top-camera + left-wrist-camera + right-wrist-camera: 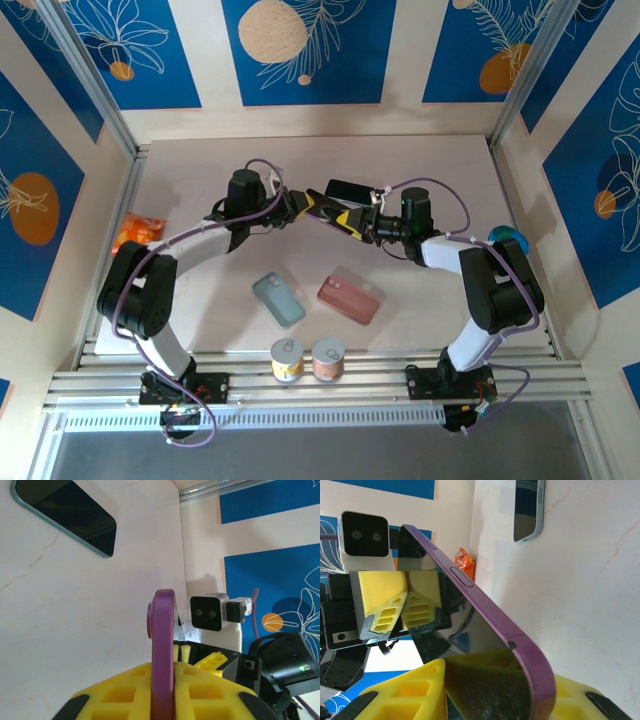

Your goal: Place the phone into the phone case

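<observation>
Here, a slim purple-rimmed phone (475, 625), glossy black and mirror-like.

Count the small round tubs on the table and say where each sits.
2. The yellow tub stands at the near edge of the table, about midway along it. The pink tub stands right beside it, on its right. Others may be hidden from the camera.

Purple phone (480, 630), glossy dark screen, on edge, held aloft
</observation>
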